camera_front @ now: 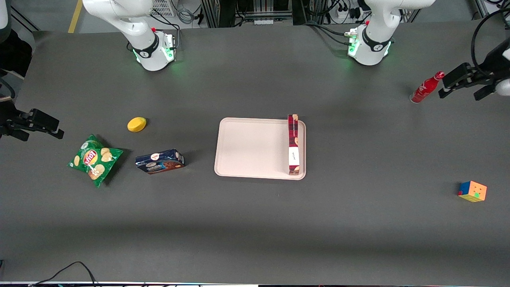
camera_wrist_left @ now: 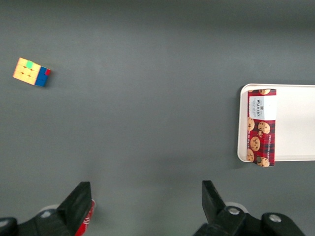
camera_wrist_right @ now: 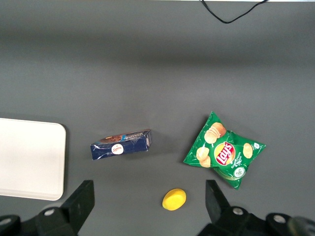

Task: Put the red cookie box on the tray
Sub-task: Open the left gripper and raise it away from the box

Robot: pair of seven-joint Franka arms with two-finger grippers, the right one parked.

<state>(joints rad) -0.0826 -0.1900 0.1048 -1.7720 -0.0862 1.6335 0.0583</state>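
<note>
Dark blue cookie box (camera_front: 159,161) lying beside green chip bag (camera_front: 95,159) | yellow lemon-like object (camera_front: 136,124) nearby | red bottle (camera_front: 426,87) upright | colour cube (camera_front: 472,191) well apart on grey counter (camera_front: 255,223)

Grey table (camera_front: 255,223): tray (camera_front: 247,147), snacks, cube (camera_front: 472,191).

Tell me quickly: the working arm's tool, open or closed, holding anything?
Left tool: open, empty, above the table near the red bottle.
</note>
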